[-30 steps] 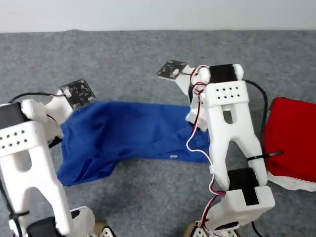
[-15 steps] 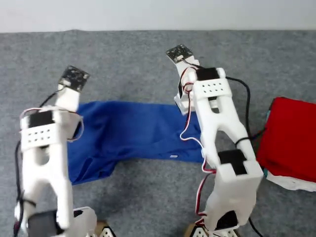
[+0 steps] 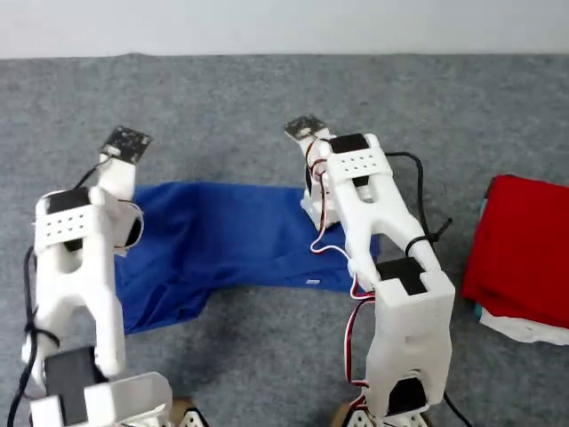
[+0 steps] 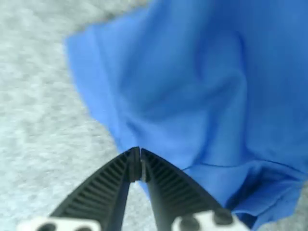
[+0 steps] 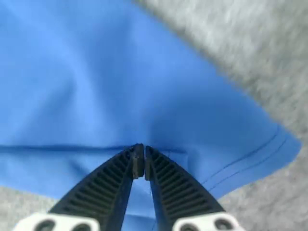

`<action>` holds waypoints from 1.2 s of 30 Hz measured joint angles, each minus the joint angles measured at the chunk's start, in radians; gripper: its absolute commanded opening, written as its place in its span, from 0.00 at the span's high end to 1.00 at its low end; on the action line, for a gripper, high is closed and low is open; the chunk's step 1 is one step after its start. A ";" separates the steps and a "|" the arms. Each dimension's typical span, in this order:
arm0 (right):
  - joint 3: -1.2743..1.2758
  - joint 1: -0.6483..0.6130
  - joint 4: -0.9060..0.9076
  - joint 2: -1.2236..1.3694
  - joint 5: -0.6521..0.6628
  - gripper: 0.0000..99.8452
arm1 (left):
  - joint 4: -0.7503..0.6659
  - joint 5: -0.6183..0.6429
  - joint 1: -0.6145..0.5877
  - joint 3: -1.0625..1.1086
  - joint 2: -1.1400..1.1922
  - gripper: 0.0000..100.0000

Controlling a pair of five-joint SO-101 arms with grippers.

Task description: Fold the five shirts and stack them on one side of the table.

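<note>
A blue shirt (image 3: 231,236) lies spread across the grey table (image 3: 222,98), with a loose flap hanging toward the front left. The left arm (image 3: 76,231) stands over the shirt's left end. Its gripper (image 4: 139,162) is shut, tips pinched together above the edge of the blue cloth (image 4: 202,96). Over the shirt's right end leans the right arm (image 3: 356,169). The right gripper (image 5: 141,161) is shut on a crease in the blue fabric (image 5: 96,86), near a hemmed corner.
A folded red shirt (image 3: 520,240) rests on a white folded one (image 3: 524,327) at the table's right edge. Bare grey felt runs behind the shirt up to the white wall (image 3: 284,27). The arm bases stand at the front edge.
Both arms moved down from a higher pose. The right arm then shifted left over the shirt's right end. The blue shirt has barely moved.
</note>
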 measured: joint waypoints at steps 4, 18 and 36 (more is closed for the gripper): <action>0.000 -0.002 0.107 0.037 0.000 0.99 | 0.005 0.000 0.002 0.061 -0.110 1.00; 0.054 0.081 0.373 -0.043 0.051 0.99 | 0.006 0.000 0.002 0.313 -0.479 1.00; 0.055 0.137 -0.344 0.060 0.049 0.99 | 0.006 0.000 0.002 0.345 -0.529 1.00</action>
